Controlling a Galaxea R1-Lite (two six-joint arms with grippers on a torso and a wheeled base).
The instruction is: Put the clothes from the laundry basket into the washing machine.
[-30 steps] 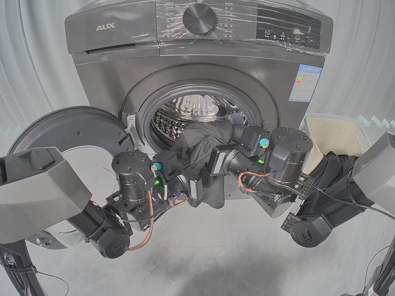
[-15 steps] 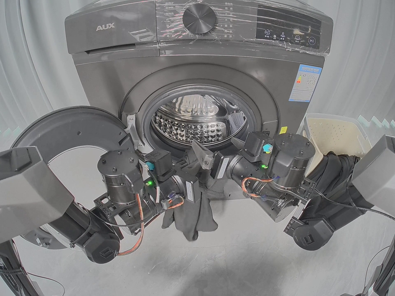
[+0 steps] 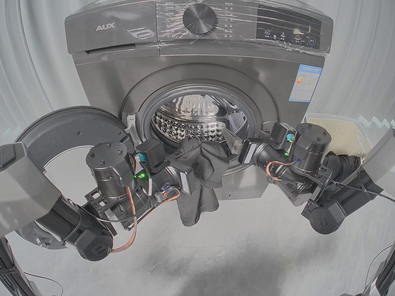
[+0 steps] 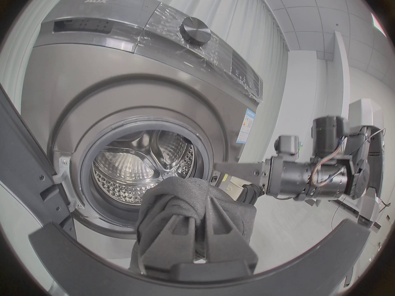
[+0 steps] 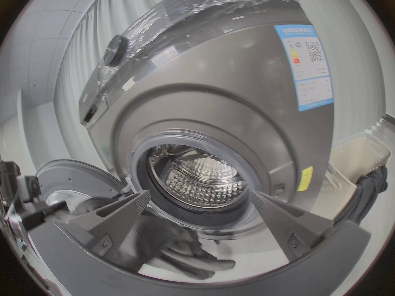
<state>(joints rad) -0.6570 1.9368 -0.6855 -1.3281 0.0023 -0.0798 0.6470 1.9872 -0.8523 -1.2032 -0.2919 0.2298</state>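
Left gripper [image 4: 199, 231] jaws clamp 1 dark garment [image 3: 202, 172] at the drum [image 3: 193, 120] mouth, right gripper [image 5: 199, 197] jaws wide; hanging mostly outside, seemingly, it could slide to the floor [image 3: 247, 243]

The pale grey floor [image 3: 247, 247] carries the washing machine [image 3: 197, 62], which stands at its back edge. A cream laundry basket [image 3: 333, 134] sits just beside the machine towards the floor's right side. The basket's foot is hidden, so it only seems to rest on the floor.
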